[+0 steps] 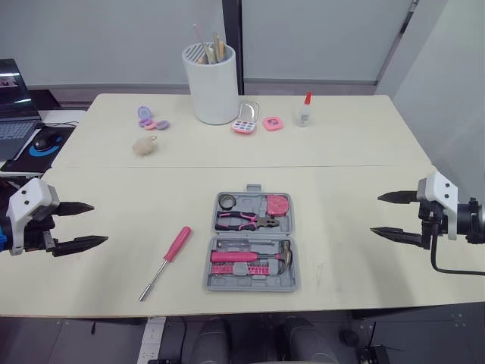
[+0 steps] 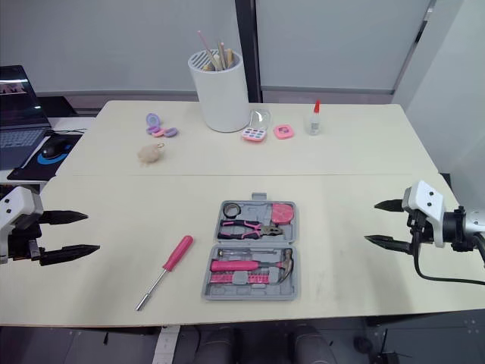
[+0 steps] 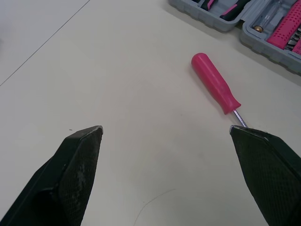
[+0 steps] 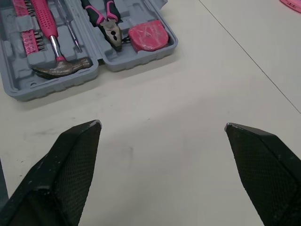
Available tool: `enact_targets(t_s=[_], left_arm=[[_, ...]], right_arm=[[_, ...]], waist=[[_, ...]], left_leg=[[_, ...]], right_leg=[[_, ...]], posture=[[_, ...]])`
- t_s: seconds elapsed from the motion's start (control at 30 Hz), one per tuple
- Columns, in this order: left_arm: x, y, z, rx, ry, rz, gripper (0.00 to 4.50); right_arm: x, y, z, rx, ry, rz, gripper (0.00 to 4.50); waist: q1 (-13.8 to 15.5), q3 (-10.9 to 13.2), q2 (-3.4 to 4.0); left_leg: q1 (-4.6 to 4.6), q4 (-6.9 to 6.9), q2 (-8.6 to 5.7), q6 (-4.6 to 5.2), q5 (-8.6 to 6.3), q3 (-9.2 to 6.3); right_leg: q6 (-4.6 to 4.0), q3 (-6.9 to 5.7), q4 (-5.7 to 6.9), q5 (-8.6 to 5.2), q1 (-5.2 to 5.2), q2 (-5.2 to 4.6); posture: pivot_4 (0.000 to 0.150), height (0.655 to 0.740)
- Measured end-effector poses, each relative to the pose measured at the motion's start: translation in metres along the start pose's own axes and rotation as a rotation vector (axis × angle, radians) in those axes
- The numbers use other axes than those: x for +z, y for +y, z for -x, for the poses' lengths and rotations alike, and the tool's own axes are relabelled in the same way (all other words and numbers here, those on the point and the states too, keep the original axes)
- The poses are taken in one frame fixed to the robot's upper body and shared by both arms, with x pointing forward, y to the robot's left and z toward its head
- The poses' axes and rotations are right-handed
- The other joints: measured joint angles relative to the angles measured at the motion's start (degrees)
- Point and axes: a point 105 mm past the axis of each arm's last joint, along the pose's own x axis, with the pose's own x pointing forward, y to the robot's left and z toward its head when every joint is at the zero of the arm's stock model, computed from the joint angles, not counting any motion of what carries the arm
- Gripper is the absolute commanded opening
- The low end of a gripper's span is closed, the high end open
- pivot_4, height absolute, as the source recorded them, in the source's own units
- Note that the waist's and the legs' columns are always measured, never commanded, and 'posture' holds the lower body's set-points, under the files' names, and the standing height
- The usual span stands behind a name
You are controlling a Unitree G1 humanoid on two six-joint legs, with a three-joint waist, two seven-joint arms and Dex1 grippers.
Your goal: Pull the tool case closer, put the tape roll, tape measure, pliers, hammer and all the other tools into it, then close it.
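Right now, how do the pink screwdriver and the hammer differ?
The screwdriver lies loose on the table, left of the tool case; the hammer sits in the case's near half. The screwdriver lies diagonally, shaft toward the table's near edge; the hammer lies along the case's length. Both have pink handles.

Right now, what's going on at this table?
Nothing is being held. The tool case sits open in the middle of the table, with the tape roll, tape measure, pliers and hammer in their slots. A pink screwdriver lies loose to the case's left. The left end effector hovers open near it, and the right end effector hovers open on the other side, both apart from the case.
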Motion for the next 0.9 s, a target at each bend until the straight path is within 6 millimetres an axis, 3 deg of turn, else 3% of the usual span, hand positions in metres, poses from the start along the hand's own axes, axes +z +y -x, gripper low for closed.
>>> enact_targets(t_s=[0.23, 0.33, 0.5, 0.7, 0.9], left_arm=[[0.0, 0.0, -0.001, 0.008, -0.001, -0.002, 4.5], [-0.002, 0.0, -0.001, 0.011, -0.001, 0.001, 4.5], [-0.003, -0.001, -0.004, 0.008, -0.001, 0.002, 4.5], [-0.004, -0.009, -0.007, -0.022, 0.014, -0.011, 4.5], [-0.002, -0.016, -0.009, -0.061, 0.027, -0.035, 4.5]], right_arm=[[-0.001, -0.001, -0.007, -0.009, 0.022, 0.051, 4.48], [0.009, 0.001, -0.018, -0.003, -0.033, 0.071, 4.48], [0.057, 0.022, -0.049, 0.105, -0.231, 0.158, 4.48], [0.12, 0.073, -0.069, 0.305, -0.479, 0.26, 4.48], [0.135, 0.094, -0.079, 0.35, -0.546, 0.279, 4.48]], waist=[[0.0, 0.0, 0.0], [-0.1, 0.0, 0.0], [-0.2, 0.0, 0.0], [0.0, 0.0, -0.01], [0.1, 0.0, -0.08]], left_leg=[[0.0, 0.01, 0.0, 0.0, 0.0, 0.0], [0.0, 0.0, 0.0, 0.0, 0.0, -0.01], [-0.01, 0.02, 0.02, 0.0, 0.0, -0.03], [-0.06, 0.03, 0.0, -0.01, 0.0, -0.07], [-0.06, 0.06, -0.04, -0.01, 0.0, -0.06]], right_leg=[[0.0, 0.0, 0.01, 0.0, 0.0, 0.0], [0.0, 0.02, 0.08, 0.0, -0.04, 0.01], [0.0, 0.03, 0.27, 0.0, -0.13, 0.04], [-0.01, 0.0, 0.29, 0.0, -0.16, 0.0], [-0.01, -0.02, 0.3, 0.0, -0.15, -0.06]], posture=[[0.15, 0.74], [0.15, 0.74], [0.15, 0.74], [0.15, 0.74], [0.15, 0.74]])
